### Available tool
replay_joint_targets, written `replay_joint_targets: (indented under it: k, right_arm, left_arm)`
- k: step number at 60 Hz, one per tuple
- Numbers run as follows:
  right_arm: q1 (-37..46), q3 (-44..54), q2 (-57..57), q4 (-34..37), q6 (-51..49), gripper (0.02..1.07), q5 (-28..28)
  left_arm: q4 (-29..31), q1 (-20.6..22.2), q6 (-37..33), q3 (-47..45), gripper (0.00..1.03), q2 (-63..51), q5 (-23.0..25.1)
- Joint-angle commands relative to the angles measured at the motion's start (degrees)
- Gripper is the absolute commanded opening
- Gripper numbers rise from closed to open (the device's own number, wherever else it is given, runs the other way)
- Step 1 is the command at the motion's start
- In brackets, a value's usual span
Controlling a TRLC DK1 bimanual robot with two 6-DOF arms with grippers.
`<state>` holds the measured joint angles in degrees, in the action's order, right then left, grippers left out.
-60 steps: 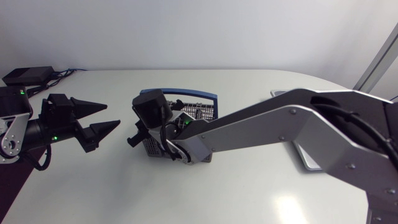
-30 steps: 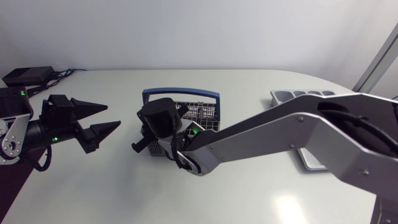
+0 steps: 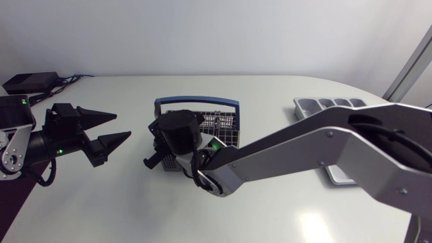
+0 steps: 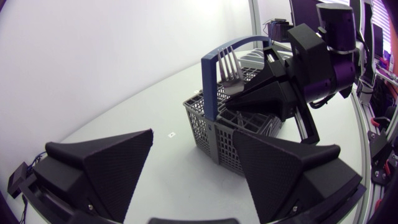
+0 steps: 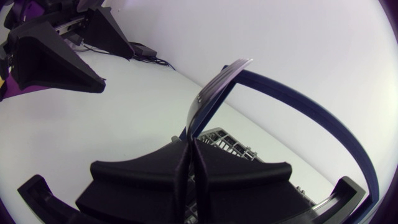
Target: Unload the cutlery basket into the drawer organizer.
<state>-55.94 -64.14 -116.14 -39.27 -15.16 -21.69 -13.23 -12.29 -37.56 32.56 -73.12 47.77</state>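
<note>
Fork (image 5: 214, 87) clamped in right jaws: lift clear of basket (image 3: 223, 123) handle, then swing to organizer (image 3: 324, 103); left jaws wide.

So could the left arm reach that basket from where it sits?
Probably yes: only bare table lies between the open left gripper and the cutlery basket. The right gripper, shut on a fork, crowds that side though.

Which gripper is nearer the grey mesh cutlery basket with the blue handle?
Right. The right gripper is at the basket, shut on a silver fork; the left gripper stands apart.
</note>
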Motion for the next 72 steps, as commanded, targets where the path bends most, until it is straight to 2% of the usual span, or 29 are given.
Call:
replay_joint_targets:
  k: [1, 18, 28, 39, 66, 72]
  right_arm:
    - [-0.66, 1.74, 2.32, -2.13, -1.54, 0.09, 0.42]
    - [-0.66, 3.41, 3.81, -6.26, -5.5, 0.1, 1.74]
    - [-0.92, 4.11, 5.13, -6.79, -8.31, 0.1, 5.08]
    - [-0.31, 4.99, 8.03, -5.38, -10.24, 0.1, 10.62]
    - [2.33, 5.6, 13.48, -0.81, -11.12, 0.1, 18.88]
    - [3.03, 5.87, 13.92, -0.55, -11.03, 0.1, 20.37]
  left_arm:
    - [-0.83, 0.25, -0.67, -1.79, 0.89, 0.61, 0.84]
    - [-0.92, 0.52, -0.67, -1.97, 0.89, 0.61, 0.84]
    - [-0.92, 0.69, -0.5, -1.97, 0.89, 0.88, 0.84]
    - [-0.92, 1.13, -0.5, -1.88, 0.89, 1.05, 0.84]
    - [-1.88, 1.75, -0.58, -1.79, 0.9, -0.27, 0.84]
    - [-0.92, 2.98, -0.5, -1.97, 0.9, 0.17, 0.84]
